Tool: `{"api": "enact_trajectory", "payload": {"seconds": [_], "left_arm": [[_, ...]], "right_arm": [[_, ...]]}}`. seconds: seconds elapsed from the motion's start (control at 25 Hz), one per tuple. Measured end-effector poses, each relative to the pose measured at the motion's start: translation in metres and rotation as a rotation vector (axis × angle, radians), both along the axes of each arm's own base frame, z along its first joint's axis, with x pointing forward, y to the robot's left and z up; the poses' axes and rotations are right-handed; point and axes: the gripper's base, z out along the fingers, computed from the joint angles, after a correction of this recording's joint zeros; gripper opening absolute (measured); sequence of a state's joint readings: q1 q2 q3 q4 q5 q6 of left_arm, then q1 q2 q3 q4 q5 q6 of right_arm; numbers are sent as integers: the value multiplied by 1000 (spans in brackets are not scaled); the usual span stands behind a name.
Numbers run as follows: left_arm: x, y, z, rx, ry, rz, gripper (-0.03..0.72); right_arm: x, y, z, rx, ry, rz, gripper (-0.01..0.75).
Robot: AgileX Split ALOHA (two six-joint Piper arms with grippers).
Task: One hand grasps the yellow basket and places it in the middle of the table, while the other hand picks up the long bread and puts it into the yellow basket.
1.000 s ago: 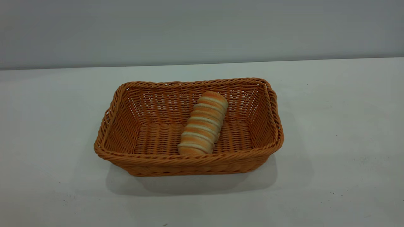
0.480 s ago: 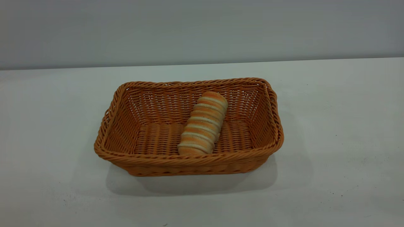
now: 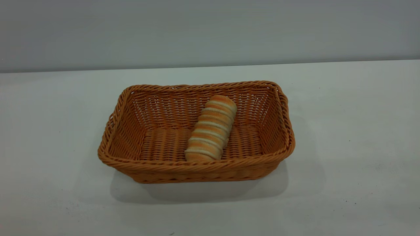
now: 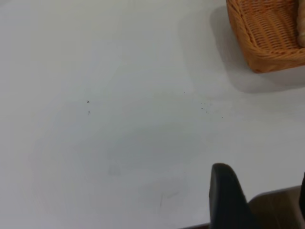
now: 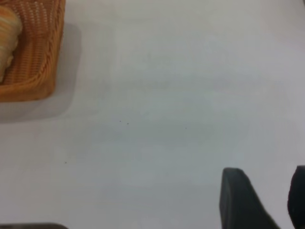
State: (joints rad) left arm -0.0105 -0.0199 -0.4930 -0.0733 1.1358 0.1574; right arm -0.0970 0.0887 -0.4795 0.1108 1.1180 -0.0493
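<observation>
The yellow basket (image 3: 197, 165) stands in the middle of the table. The long bread (image 3: 210, 127) lies inside it, slanting from the near wall up toward the far wall. Neither arm shows in the exterior view. In the left wrist view my left gripper (image 4: 262, 193) is open and empty over bare table near the table's edge, well away from the basket (image 4: 267, 38), where a sliver of the bread (image 4: 301, 24) shows. In the right wrist view my right gripper (image 5: 267, 193) is partly closed and empty over bare table, far from the basket (image 5: 40, 62) and bread (image 5: 7, 33).
The white table (image 3: 344, 137) runs to a grey wall (image 3: 210, 29) behind. A brown floor strip (image 4: 279, 210) shows past the table edge by the left gripper.
</observation>
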Motion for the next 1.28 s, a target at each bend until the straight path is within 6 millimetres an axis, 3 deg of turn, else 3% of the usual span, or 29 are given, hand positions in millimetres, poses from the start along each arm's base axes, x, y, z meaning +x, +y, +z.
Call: {"api": "enact_trajectory", "payload": {"seconds": [0.32,1.28], "left_arm": [[0,0,0,-1,0,0,436],[0,0,0,0,0,-1,436]], "right_arm": [[-1,1,0,0,1,78,238],[-1,1,0,1,1,78,238]]}}
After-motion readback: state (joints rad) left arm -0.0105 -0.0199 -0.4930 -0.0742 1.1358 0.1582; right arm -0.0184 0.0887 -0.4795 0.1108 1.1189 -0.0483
